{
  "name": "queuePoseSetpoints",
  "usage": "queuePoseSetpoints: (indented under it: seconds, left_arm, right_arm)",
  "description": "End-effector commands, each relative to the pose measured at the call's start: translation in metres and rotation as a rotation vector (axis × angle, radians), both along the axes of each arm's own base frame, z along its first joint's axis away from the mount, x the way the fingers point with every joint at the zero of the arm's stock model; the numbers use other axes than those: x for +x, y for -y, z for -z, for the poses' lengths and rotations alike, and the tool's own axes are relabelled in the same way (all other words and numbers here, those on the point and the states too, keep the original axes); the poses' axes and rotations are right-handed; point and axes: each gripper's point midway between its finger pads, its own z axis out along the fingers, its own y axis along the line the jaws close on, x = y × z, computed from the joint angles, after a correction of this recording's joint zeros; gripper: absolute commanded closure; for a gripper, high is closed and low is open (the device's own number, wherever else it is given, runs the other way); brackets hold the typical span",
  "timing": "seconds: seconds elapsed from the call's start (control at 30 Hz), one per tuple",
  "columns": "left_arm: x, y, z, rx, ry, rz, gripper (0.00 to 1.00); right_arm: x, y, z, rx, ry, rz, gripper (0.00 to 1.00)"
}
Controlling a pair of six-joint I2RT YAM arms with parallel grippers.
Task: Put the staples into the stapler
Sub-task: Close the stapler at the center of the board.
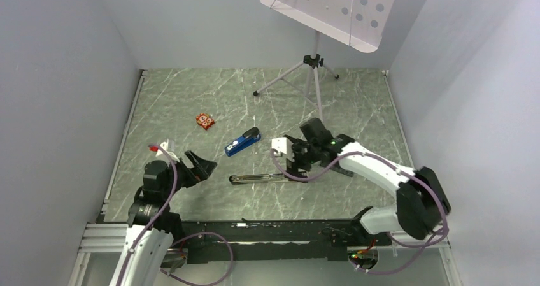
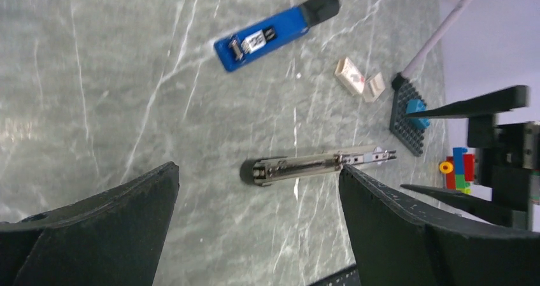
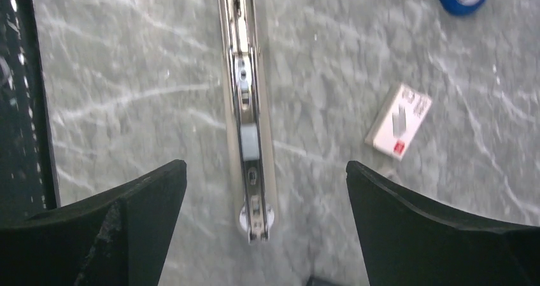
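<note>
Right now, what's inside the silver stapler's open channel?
A small grey block sits in the stapler's channel, near its round end; staples or pusher, I cannot tell. Anything under it is hidden.

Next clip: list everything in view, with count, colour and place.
silver stapler: 1, open, centre
grey block: 1, in its channel; maybe staples
blue stapler: 1, blue-black, behind the silver one
boxes: 2, white, beside silver stapler
orange-red patterned item: 1, far left
stand: 1, white, far centre
baseplate: 1, black, by stand leg
blue brick: 1, on baseplate
mixed bricks: 1 cluster, red-yellow-green, near baseplate
left hand: black, open
right hand: black, open, above silver stapler
</note>
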Motion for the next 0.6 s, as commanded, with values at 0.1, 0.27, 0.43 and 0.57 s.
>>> queuePoseSetpoints:
  seconds: [0.1, 0.27, 0.43, 0.57]
  left_arm:
    - [-0.013, 0.013, 0.027, -0.095, -0.258, -0.001, 0.01]
    - [-0.018, 0.015, 0.045, -0.097, -0.410, -0.054, 0.01]
    - [-0.013, 0.030, 0.039, -0.043, -0.406, 0.032, 0.01]
    - [-0.001, 0.041, 0.015, 0.054, -0.231, 0.173, 0.04]
  right_arm:
    - [-0.011, 0.035, 0.015, -0.025, 0.066, -0.018, 0.03]
    - [-0.003, 0.035, 0.030, -0.039, 0.074, -0.007, 0.08]
    - [-0.007, 0.038, 0.043, -0.052, 0.055, -0.046, 0.20]
    - [-0.007, 0.039, 0.046, -0.046, 0.026, -0.056, 0.28]
